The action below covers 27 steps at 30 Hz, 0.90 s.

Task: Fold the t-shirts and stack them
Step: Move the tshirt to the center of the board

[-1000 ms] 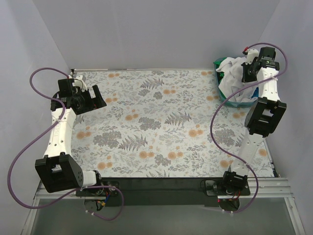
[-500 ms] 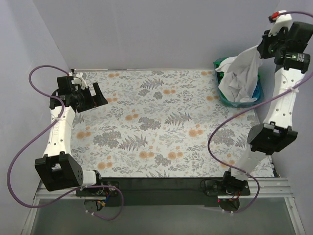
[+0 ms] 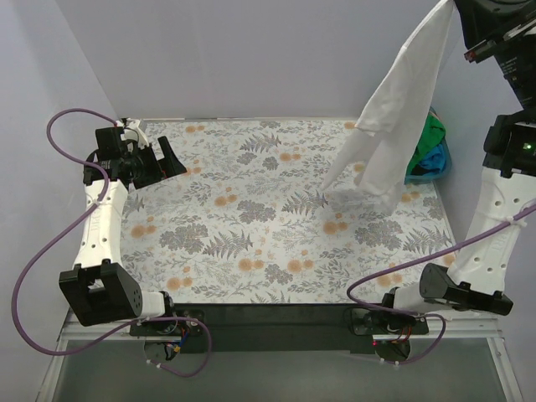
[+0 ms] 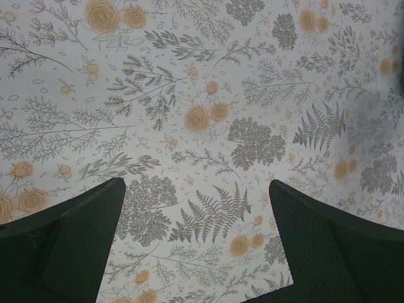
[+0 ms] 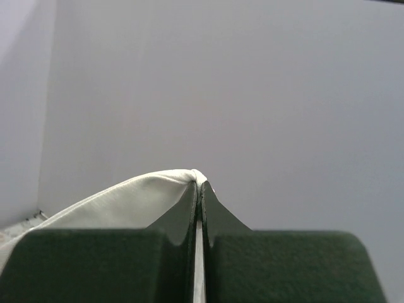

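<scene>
The right gripper [image 5: 201, 186] is pinched tight on one edge of the white t-shirt [image 3: 394, 117]. It holds the shirt high above the far right part of the table cloth [image 3: 251, 218]. The shirt hangs down long and loose. Its low corners are close to the cloth, but I cannot tell if they touch it.

The green t-shirt [image 3: 433, 134] and the blue t-shirt [image 3: 429, 161] lie in a bunch at the far right corner of the cloth. The left gripper [image 3: 155, 161] hovers over the far left part of the cloth, jaws wide apart, with nothing in them.

I think the job is near its start. No shirt is folded and there is no stack. The white shirt must be laid flat and folded, then the green and blue ones.
</scene>
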Tool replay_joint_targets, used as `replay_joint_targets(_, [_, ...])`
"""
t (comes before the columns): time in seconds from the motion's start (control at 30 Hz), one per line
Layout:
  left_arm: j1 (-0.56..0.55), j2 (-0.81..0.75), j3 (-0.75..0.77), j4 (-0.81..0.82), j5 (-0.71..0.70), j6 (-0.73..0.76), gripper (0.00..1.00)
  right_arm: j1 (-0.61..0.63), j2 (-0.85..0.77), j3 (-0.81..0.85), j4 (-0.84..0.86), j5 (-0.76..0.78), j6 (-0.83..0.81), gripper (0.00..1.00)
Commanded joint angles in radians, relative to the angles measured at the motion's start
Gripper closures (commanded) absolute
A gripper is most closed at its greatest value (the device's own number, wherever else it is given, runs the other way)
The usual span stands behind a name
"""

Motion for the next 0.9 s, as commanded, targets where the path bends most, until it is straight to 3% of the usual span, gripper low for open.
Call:
replay_joint_targets(0.0, [0.001,-0.049,0.019,0.012,0.022,-0.012,0.02,0.030,0.075,0.089,0.274,-0.015,0.260,0.99])
replay_joint_targets(0.17, [0.001,-0.052,0.017,0.013,0.004,-0.017,0.02,0.226,0.133,0.204,0.320,0.045,0.208,0.99])
replay_joint_targets(0.47, [0.001,-0.043,0.017,0.010,-0.021,-0.022,0.02,0.612,0.032,-0.090,0.311,0.098,-0.054,0.99])
replay_joint_targets(0.63, [0.001,-0.037,0.016,0.006,-0.038,-0.015,0.02,0.692,0.054,-0.101,0.294,0.128,-0.082,0.99])
replay_joint_targets(0.87, [0.001,-0.046,0.004,-0.004,-0.049,0.017,0.02,0.746,-0.038,-0.482,0.291,0.154,-0.153,0.99])
